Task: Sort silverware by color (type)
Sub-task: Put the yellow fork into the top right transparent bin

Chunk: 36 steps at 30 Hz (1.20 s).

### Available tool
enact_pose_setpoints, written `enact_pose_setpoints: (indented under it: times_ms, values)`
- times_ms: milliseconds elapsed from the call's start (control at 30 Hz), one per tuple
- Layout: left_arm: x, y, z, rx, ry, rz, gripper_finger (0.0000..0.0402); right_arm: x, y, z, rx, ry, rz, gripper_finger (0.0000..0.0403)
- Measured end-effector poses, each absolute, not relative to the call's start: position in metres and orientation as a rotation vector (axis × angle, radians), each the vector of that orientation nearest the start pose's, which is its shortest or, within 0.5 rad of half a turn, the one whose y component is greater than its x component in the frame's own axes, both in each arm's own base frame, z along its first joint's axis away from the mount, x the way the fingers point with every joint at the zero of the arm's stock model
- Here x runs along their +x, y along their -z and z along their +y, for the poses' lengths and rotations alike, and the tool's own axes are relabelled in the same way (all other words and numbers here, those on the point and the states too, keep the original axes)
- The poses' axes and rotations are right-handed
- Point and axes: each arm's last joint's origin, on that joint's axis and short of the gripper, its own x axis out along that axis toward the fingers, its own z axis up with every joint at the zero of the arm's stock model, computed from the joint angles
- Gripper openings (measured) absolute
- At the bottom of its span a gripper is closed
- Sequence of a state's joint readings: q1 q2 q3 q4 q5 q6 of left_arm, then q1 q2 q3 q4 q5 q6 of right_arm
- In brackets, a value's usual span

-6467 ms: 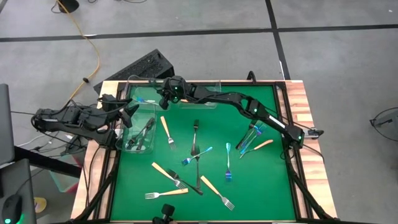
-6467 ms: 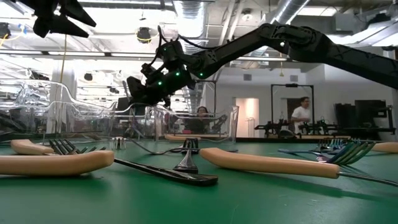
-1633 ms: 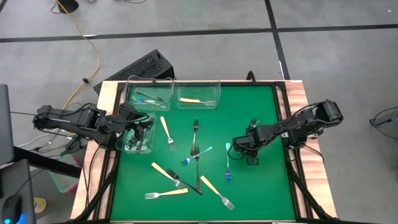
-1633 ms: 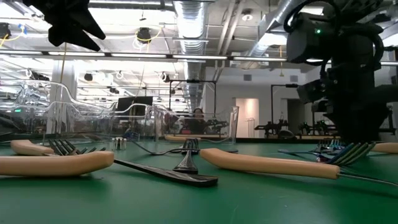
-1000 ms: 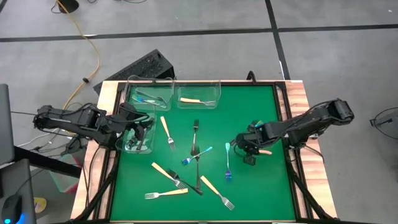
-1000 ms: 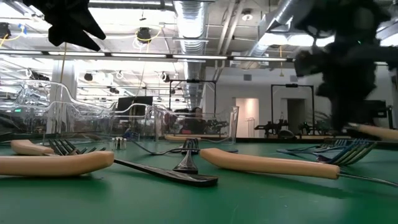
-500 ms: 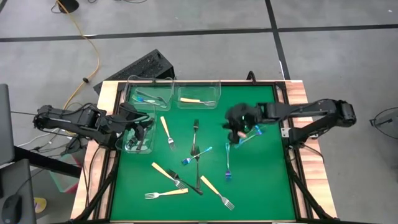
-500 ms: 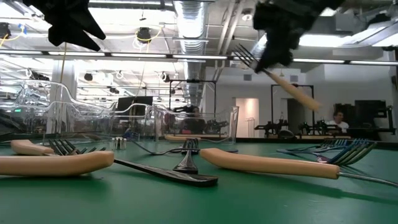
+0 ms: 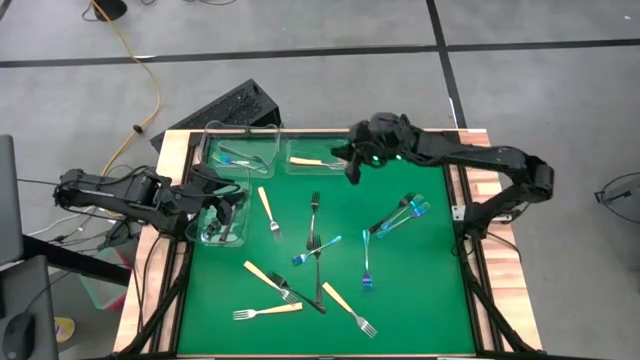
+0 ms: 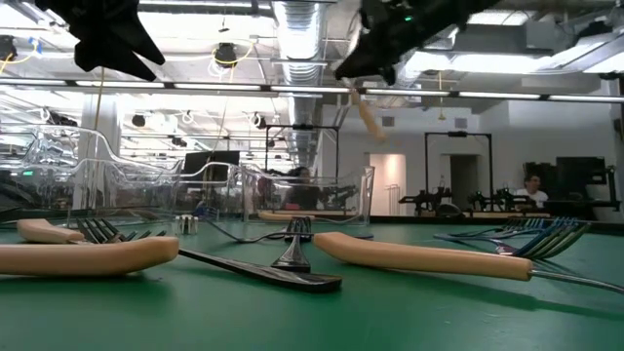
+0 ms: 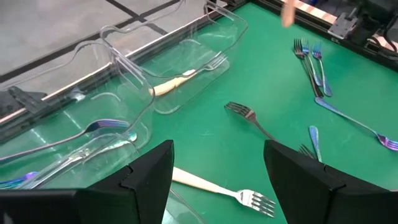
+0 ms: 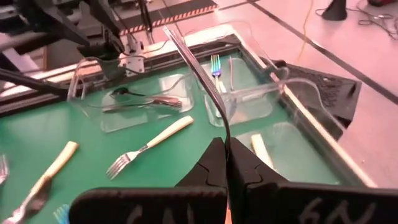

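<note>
The desk (image 9: 420, 300) has a green top framed in wood, and the forks lie scattered over it. Three clear bins sit along its far-left part: a far-left bin (image 9: 240, 152) with blue-shiny forks in it, a middle far bin (image 9: 320, 152) holding one tan-handled fork, and a left-edge bin (image 9: 226, 212) holding dark forks. The right arm reaches across from the right side, and the right hand (image 9: 352, 166) hangs above the near right corner of the middle far bin, its fingers pinched tight on a tan-handled fork (image 10: 369, 119); in the right wrist view the silver tines (image 12: 186, 53) stick out past the fingertips toward the bins. The left hand (image 9: 215, 192) waits over the left-edge bin with its fingers partly open. On the green, a group of blue-shiny forks (image 9: 398, 214) lies toward the right, two more blue forks lie nearer the middle, two dark forks (image 9: 315, 222) lie in the centre, and tan-handled forks (image 9: 268, 214) are spread from the centre left down to the near edge, one of them (image 9: 350, 310) close to the near side.
</note>
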<state>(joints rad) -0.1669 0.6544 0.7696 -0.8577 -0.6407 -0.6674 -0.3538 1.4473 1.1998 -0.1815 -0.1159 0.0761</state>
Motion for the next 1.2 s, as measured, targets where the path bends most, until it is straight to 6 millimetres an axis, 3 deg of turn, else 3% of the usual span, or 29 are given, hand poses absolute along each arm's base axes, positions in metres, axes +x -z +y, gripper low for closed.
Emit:
enact_pose_setpoints:
  times_ms: [267,600,933,1200]
  values:
    - [0.115,-0.29,-0.002,-0.326,-0.655,0.512,0.0234,0.359,-0.326,-0.158,0.097,0.241,0.523,0.0006]
    - [0.114,-0.29,-0.002,-0.326,-0.658,0.516,0.0234,0.409,-0.287,-0.213,0.09,0.256,0.734,0.0006]
    - [0.114,-0.289,-0.002,-0.334,-0.662,0.515,0.0234,0.43,-0.239,-0.239,0.134,0.179,0.922,0.0006]
    - [0.114,-0.289,-0.002,-0.331,-0.664,0.523,0.0234,0.43,-0.218,-0.253,0.197,0.115,0.967,0.0006]
